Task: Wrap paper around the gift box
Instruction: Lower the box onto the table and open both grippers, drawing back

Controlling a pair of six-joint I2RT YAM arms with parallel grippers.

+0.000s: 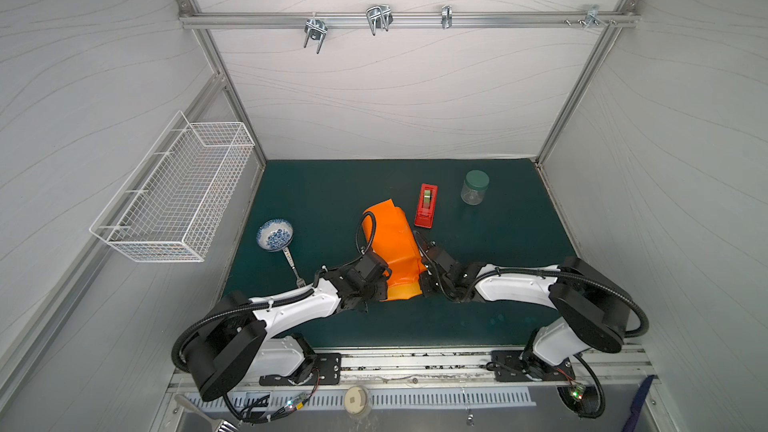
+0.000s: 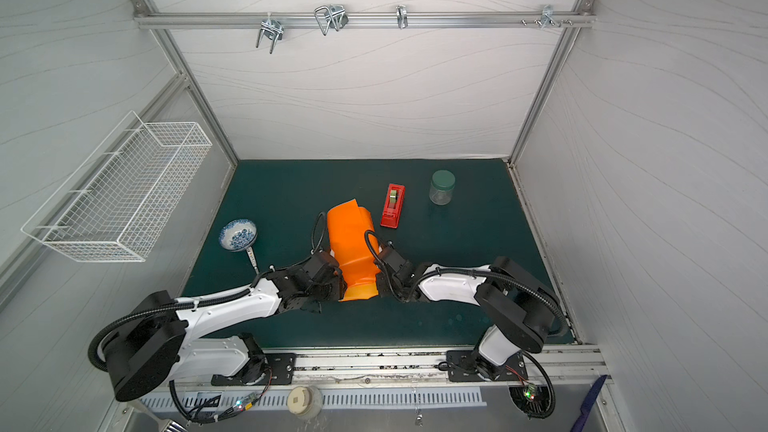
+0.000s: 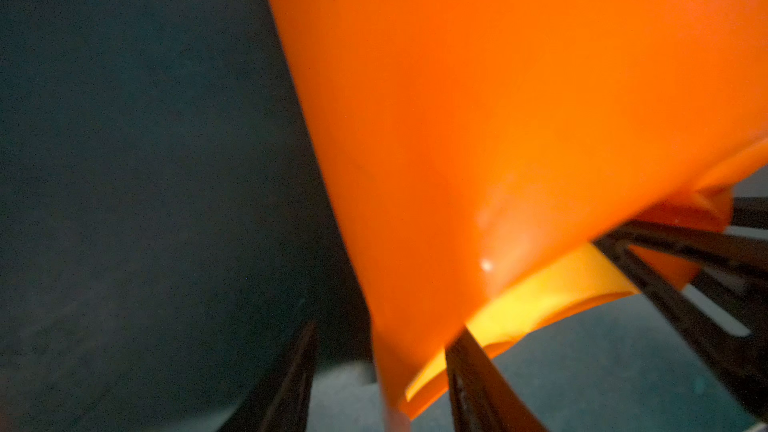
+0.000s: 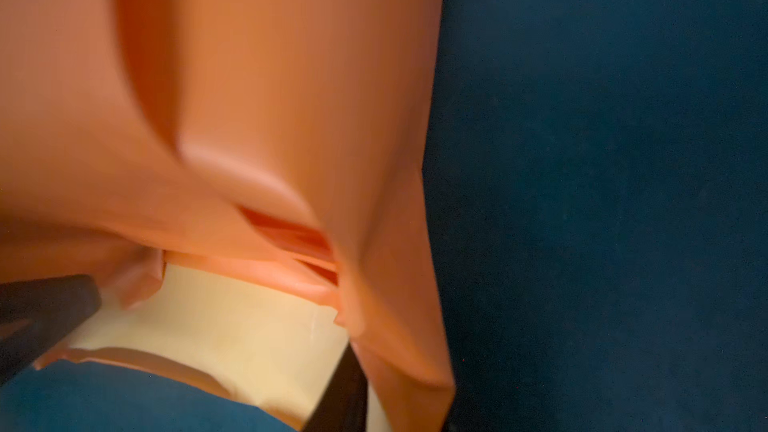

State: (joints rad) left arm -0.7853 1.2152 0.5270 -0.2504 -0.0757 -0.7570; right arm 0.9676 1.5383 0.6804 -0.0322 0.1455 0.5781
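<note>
Checking the wrap: the paper point(image 1: 395, 243) sat mid-mat point(image 1: 316, 193) as a folded-over orange bundle. Its long axis ran near-to-far, and the yellower side showed at the near end in both top views. The gift box did not show in any view; only paper was visible at that spot.

The left gripper point(image 1: 383, 290) was at the bundle's near-left corner. The left wrist view showed its fingers point(image 3: 473, 380) standing apart, released. The paper's corner hung in the gap, with one finger against the yellow side.

The right gripper point(image 1: 423, 282) was against the near-right edge. The right wrist view showed one of its fingers point(image 4: 340, 396) beside a hanging fold. Whether the gripper was clenched or released could not be told.

The red tape dispenser point(image 1: 426, 206) lay just beside the bundle's far right, and a green-lidded jar point(image 1: 474, 187) stood farther right. A blue-patterned bowl point(image 1: 275, 235) and a fork point(image 1: 293, 268) lay well to the left. A wire basket point(image 1: 174, 197) hung on the left wall.
</note>
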